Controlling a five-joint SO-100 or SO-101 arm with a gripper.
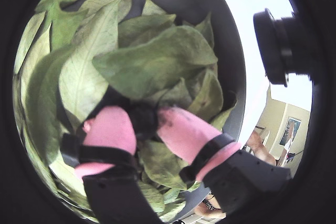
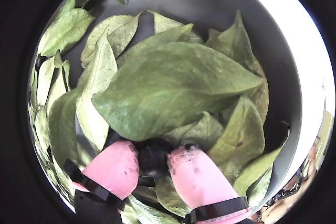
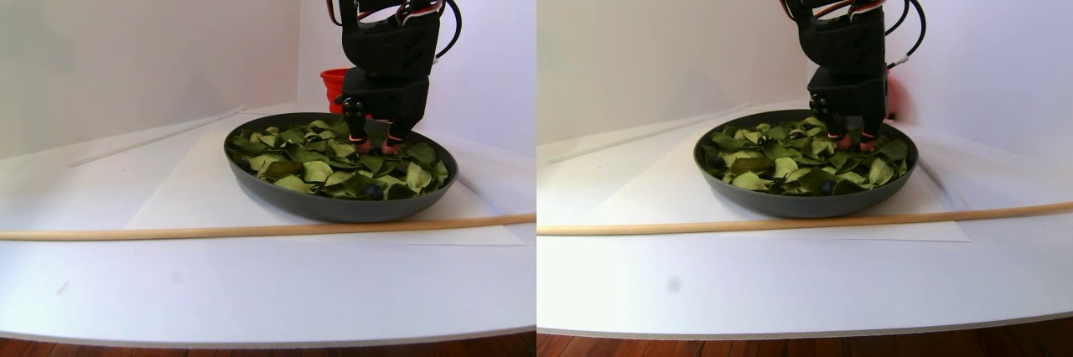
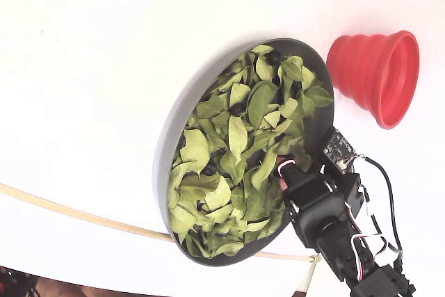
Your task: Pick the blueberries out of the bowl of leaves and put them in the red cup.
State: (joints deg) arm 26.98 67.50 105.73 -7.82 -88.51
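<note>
Pink tool [image 2: 153, 162] around blueberry [image 2: 152, 156]

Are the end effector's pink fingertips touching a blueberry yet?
Touching. In both wrist views a dark blueberry sits wedged between the pink fingertips of the end effector, no gap either side, amid the leaves.

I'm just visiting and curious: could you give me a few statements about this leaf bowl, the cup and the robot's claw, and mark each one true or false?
1. The claw is down among the leaves in the bowl. True.
2. A dark blueberry sits between the pink fingertips. True.
3. The red cup stands inside the bowl. False: it stands outside, beside the rim.
4. The bowl is bright white. False: it is dark grey.
5. A thin wooden stick lies on the table in front of the bowl. True.
</note>
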